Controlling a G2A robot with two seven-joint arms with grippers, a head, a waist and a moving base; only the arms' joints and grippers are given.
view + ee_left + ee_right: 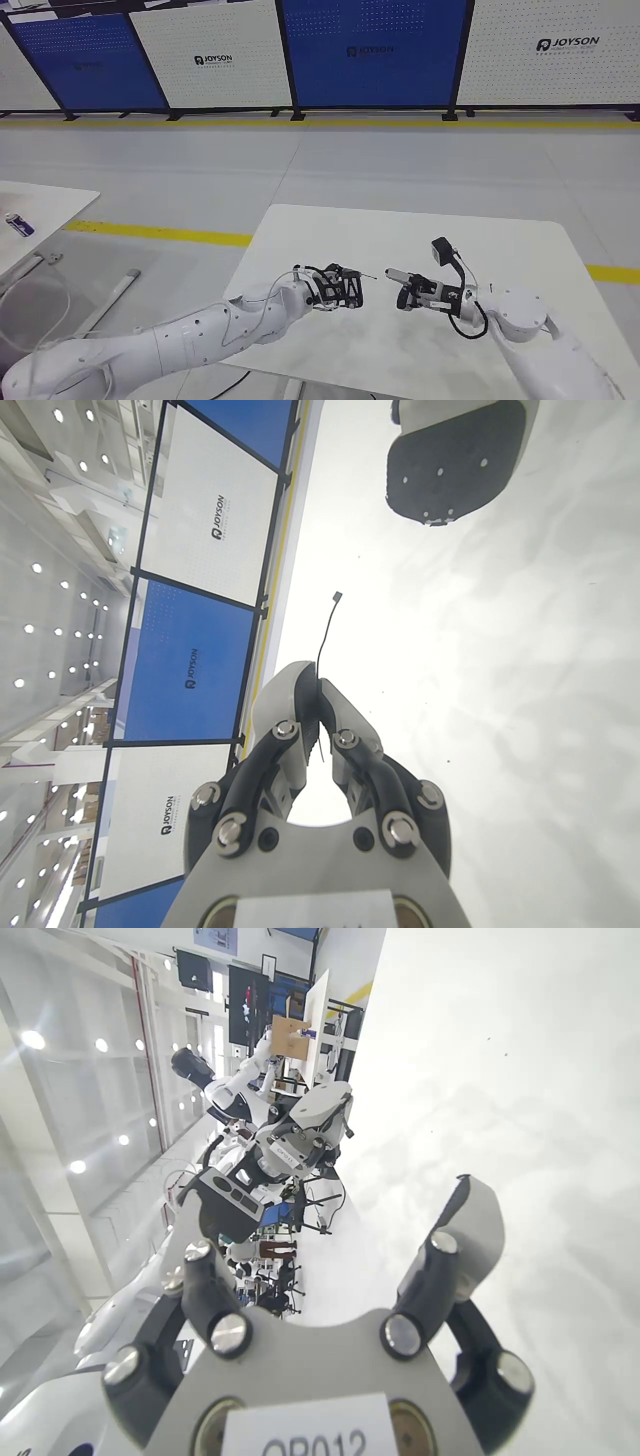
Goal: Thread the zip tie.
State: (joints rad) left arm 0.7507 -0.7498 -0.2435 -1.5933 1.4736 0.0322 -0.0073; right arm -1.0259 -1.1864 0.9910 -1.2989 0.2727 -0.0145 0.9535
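A thin black zip tie [325, 635] sticks out from my left gripper [318, 680], which is shut on its strap, with the square head at the free end. A short tail pokes back between the fingers. In the top view the left gripper [356, 287] hovers over the white table [430, 230] with the zip tie [368, 275] pointing at my right gripper [399, 288]. The right gripper [340, 1228] stands open and empty, a short gap from the tie's head. One of its dark finger pads [450, 465] looms beyond the tie. From the right wrist, the left gripper [320, 1113] faces me.
The table top around both grippers is bare white. A second white table [40, 205] stands off to the left with a small blue object [18, 224] on it. Blue and white panels line the far side of the floor.
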